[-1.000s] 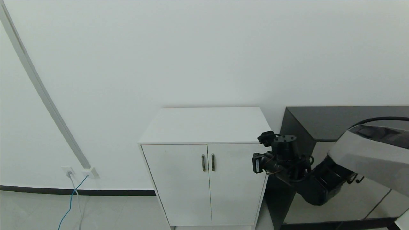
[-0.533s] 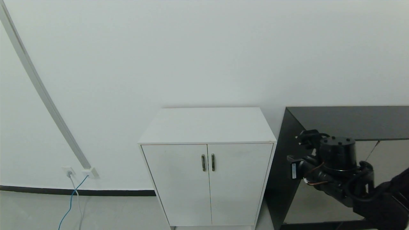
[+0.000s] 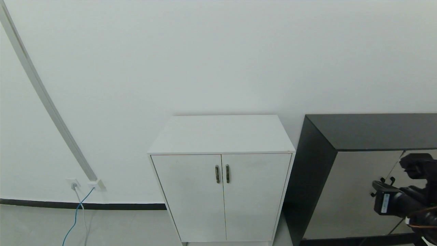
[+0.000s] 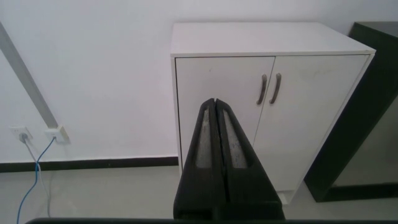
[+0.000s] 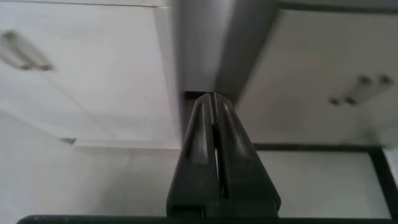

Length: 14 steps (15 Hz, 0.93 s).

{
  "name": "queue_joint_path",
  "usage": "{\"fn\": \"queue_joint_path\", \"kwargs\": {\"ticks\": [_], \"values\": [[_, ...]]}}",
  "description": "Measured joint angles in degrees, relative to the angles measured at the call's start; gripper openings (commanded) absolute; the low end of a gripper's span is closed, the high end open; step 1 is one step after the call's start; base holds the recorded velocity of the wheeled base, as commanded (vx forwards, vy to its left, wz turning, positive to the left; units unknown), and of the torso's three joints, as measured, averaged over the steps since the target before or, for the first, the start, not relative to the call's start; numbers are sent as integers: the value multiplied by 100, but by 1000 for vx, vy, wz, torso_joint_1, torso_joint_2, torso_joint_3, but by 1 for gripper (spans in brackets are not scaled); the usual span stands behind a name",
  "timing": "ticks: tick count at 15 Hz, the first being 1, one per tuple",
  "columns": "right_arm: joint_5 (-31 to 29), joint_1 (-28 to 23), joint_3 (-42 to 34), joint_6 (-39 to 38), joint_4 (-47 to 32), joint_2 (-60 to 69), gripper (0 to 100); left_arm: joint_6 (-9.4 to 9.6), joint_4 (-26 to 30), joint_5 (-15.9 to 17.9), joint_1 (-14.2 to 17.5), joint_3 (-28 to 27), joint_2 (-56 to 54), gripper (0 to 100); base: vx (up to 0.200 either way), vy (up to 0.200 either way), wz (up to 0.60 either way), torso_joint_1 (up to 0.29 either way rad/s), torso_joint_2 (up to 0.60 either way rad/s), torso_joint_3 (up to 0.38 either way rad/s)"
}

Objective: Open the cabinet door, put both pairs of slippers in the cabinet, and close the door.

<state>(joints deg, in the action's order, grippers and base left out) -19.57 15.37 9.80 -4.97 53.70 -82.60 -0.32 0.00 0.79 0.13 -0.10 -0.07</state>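
1. My left gripper (image 4: 215, 102) is clenched on nothing, fingers pressed flat together. It points at the cabinet (image 4: 261, 43) from well back.
2. My right gripper (image 5: 214, 98) is likewise closed and empty. It faces the seam between the cabinet and the black unit (image 5: 249, 37).
3. The white wall (image 3: 205, 51) runs behind everything.
4. The black unit (image 3: 314, 171) has a glossy front and stands just beside the cabinet, on my right.
5. The white cabinet stands on the floor against the wall, its top bare.
6. Both cabinet doors (image 3: 189, 194) are shut and flush.
7. A grey conduit (image 3: 44, 95) slants down the wall to two sockets (image 3: 73, 182).
8. The two door handles (image 3: 217, 174) hang upright, side by side at the centre seam.
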Motion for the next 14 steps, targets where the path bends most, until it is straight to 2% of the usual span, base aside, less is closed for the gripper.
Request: {"fn": "queue_joint_path", "kwargs": {"ticks": [3, 5, 9, 14], "values": [[-13, -304, -579, 16, -77, 811, 0, -1, 0, -1, 7, 0, 0, 0, 0, 0, 0, 0, 0, 0], [-16, -400, -802, 24, -430, 1337, 0, -1, 0, -1, 7, 0, 0, 0, 0, 0, 0, 0, 0, 0], [143, -440, -862, 24, -1946, 2632, 0, 0, 0, 0, 5, 0, 0, 0, 0, 0, 0, 0, 0, 0], [1065, -427, -768, 46, -3758, 4354, 0, -1, 0, -1, 5, 0, 0, 0, 0, 0, 0, 0, 0, 0]]}}
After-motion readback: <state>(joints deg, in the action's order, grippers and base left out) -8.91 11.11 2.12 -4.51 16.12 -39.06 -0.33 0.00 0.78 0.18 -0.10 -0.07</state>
